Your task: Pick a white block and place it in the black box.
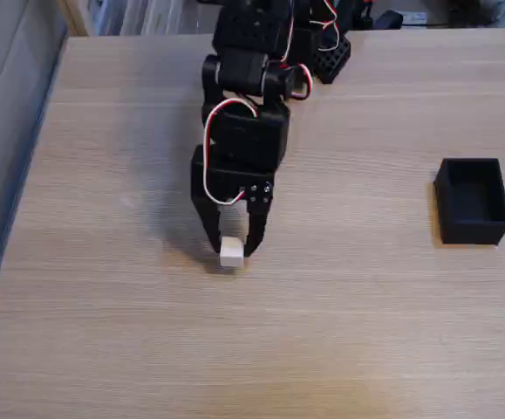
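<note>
A small white block (230, 253) is held over the wooden table, a little left of the middle in the fixed view. My black gripper (233, 250) reaches down from the top of the picture, and its two fingers stand close on either side of the block. They grip it. The black box (473, 201) stands open-topped and empty at the right side of the table, well away from the gripper.
The arm's black base (322, 44) with red and white wires stands at the far edge. The table's left edge (25, 175) runs diagonally beside a grey floor. Bare wood lies between the block and the box.
</note>
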### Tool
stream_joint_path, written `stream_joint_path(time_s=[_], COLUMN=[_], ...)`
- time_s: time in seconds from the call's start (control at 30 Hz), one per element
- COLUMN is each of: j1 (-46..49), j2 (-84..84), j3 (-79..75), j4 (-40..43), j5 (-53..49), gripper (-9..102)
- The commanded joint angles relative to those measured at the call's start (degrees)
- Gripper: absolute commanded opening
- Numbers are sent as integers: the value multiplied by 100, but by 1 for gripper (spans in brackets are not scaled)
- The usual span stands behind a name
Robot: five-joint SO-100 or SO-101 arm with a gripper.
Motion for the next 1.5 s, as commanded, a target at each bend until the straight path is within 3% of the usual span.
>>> stream_joint_path(time_s=[0.0, 0.4, 0.77, 1.1, 1.47], j1=[-369, -2452, -4017, -4667, -5115], j2=[879, 3059, 3788, 3155, 1582], j3=[334, 993, 1011, 677, -932], j4=[123, 1573, 2540, 2452, 2470], j5=[-9, 738, 1600, 2083, 2628], gripper=[4, 3, 3, 3, 3])
